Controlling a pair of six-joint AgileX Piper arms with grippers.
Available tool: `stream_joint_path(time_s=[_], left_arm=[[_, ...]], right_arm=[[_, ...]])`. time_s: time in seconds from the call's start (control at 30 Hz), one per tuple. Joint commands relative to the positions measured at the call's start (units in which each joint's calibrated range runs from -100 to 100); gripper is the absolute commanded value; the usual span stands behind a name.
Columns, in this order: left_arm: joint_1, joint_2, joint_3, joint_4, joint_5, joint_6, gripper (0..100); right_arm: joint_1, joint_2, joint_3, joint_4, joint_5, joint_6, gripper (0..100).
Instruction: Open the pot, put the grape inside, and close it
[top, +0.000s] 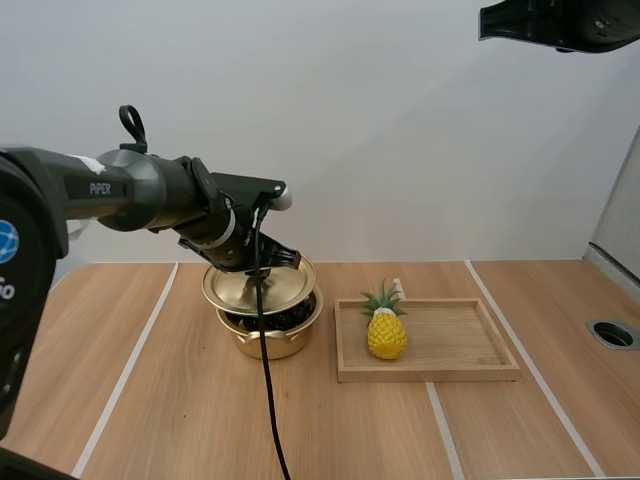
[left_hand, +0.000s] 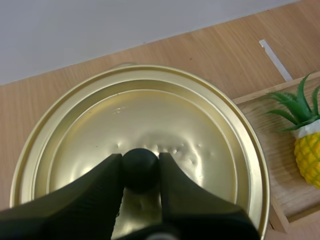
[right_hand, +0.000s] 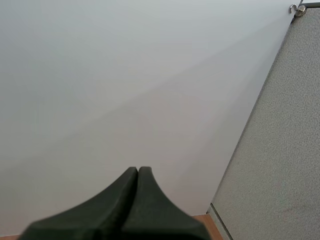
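Pinching the knob (left_hand: 140, 172) of the lid (left_hand: 165, 115) over the pot (top: 265, 347), your left gripper (left_hand: 140, 159) has slick metal (probably light, tippy); hold centrally; right gripper (right_hand: 138, 175) closed, empty.

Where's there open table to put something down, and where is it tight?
Bare table lies left of the pot, along the front before pot and tray, and right of the tray. The tray's half right of the pineapple is free too. Tight: the gap between pot and tray.

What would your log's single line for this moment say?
left gripper: shut on lid knob | lid: held just above pot | grapes: inside pot | right gripper: shut, empty
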Motion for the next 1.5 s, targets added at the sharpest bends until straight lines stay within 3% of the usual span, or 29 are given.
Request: stream_joint_path(time_s=[0.0,0.23,1.47], left_arm=[[-0.11,-0.52,0.27,-2.45,-2.78,0.88,0],[-0.11,-0.26,0.27,-8.3,-3.55,5.54,0],[-0.11,9.93,3.67,-8.17,-7.88,9.57,0]], right_arm=[[-0.21,-0.68,0.07,-0.2,-0.05,-0.14,0],[-0.21,-0.68,0.07,0.03,-0.05,-0.14,0],[-0.21,-0.68,0.07,0.14,1.4,-0.24,0]])
